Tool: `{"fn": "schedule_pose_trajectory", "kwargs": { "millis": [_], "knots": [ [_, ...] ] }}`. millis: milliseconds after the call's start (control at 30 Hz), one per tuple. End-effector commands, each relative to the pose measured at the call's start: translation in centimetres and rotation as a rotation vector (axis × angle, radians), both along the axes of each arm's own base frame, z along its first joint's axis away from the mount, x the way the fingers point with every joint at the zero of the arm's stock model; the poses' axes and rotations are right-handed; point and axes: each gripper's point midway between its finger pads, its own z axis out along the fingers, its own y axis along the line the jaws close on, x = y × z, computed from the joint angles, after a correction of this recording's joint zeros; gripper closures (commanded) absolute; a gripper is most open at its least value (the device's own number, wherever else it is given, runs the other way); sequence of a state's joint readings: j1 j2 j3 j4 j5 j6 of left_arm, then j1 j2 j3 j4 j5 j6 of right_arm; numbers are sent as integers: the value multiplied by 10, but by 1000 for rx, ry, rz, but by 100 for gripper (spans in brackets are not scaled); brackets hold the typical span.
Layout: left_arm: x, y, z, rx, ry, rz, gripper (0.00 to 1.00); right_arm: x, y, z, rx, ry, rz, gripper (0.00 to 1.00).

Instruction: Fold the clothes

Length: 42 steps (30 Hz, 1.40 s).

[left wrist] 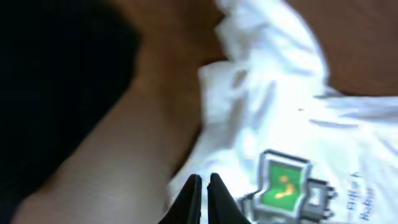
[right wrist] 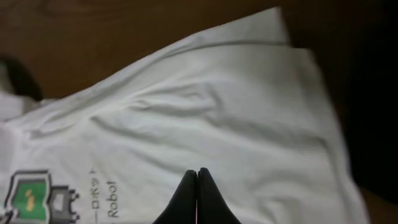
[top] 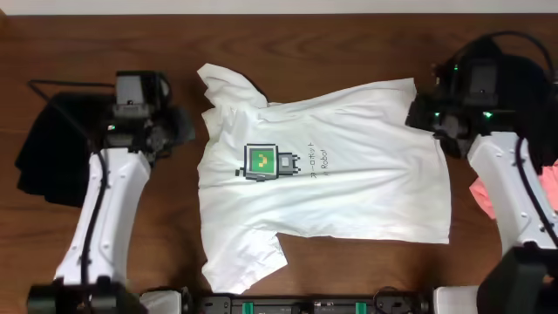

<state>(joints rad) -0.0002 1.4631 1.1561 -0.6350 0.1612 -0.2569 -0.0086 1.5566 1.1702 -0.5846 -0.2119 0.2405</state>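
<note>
A white short-sleeved T-shirt (top: 349, 183) lies spread out on the wooden table, with a green-and-grey pixel robot print (top: 261, 163) near its left side. Its sleeves are crumpled at the top left and bottom left. My left gripper (top: 185, 126) hovers just left of the shirt's upper sleeve; in the left wrist view the gripper (left wrist: 204, 180) is shut and empty over the shirt's edge (left wrist: 261, 106). My right gripper (top: 418, 113) is at the shirt's upper right corner; in the right wrist view the gripper (right wrist: 197, 173) is shut and empty above the white fabric (right wrist: 217, 112).
A black garment (top: 52, 148) lies at the left under my left arm. Another dark garment (top: 523, 74) sits at the far right, and a pink one (top: 486, 194) lies beside my right arm. The table's front edge carries the arm bases.
</note>
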Motion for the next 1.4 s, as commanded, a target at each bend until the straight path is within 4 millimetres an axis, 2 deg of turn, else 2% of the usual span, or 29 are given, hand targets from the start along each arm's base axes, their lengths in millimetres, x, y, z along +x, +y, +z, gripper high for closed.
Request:
{"fn": "schedule_pose_trajectory", "kwargs": {
  "millis": [0,67,133,267,333,500,667,767,833,933,1000,1067,1100,1133,1367],
  "knots": [
    [14,-37,-26,-106,24,-137,89,-2,50,-14,52,-3,241,91],
    [29,-55,-35,-158,-2,-190,83,-3,67,-18,58,-11,318,83],
    [43,-68,-42,-185,-33,-225,71,-3,82,-24,51,-10,366,72],
    [68,-76,-60,-220,-66,-193,54,-4,97,-30,48,-7,403,55],
    [75,-76,-70,-242,-63,-158,47,-4,98,-31,44,-6,403,47],
    [95,-76,-89,-287,-82,-91,34,-7,91,-34,45,19,388,44],
    [102,-76,-111,-328,-60,-30,32,-10,84,-37,43,42,370,43],
    [109,-77,-117,-340,-73,-16,32,-12,82,-38,42,53,367,43],
    [116,-78,-116,-355,-100,-5,35,-12,82,-39,38,57,365,43],
    [125,-79,-108,-381,-145,5,64,-13,81,-39,38,60,364,43],
    [132,-80,-101,-388,-180,2,76,-14,81,-39,38,62,364,43],
    [138,-80,-94,-404,-208,12,81,-14,81,-40,38,65,364,44],
    [141,-82,-90,-419,-225,10,90,-14,81,-40,38,65,364,43],
    [144,-86,-84,-443,-245,-3,94,-14,81,-40,38,65,364,44],
    [168,-116,-30,-561,-434,-67,94,-18,81,-42,39,83,364,47]
  ]
}}
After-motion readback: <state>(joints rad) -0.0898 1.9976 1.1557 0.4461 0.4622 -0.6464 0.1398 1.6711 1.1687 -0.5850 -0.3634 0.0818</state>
